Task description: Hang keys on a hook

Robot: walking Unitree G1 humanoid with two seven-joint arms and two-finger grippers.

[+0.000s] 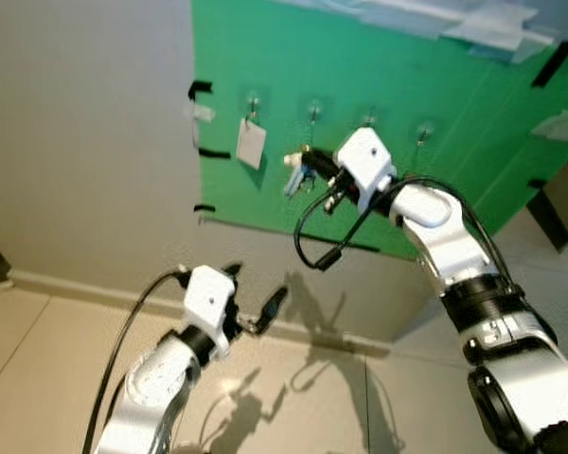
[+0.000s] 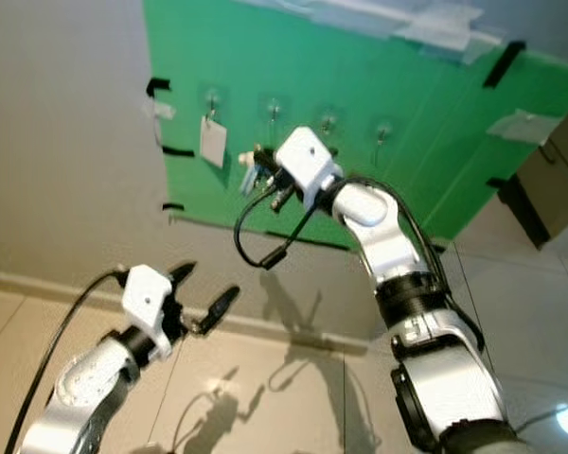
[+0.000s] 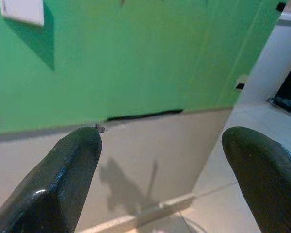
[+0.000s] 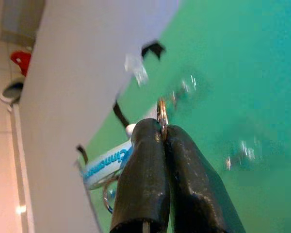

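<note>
as your right pincer (image 1: 308,172) clamps the keys (image 1: 294,175), your target hook (image 1: 314,112) sits just above.
your left pincer (image 1: 256,298) hangs wide apart, low.

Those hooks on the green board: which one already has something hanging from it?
The leftmost hook: a white tag hangs from it; the other three are bare.
</note>
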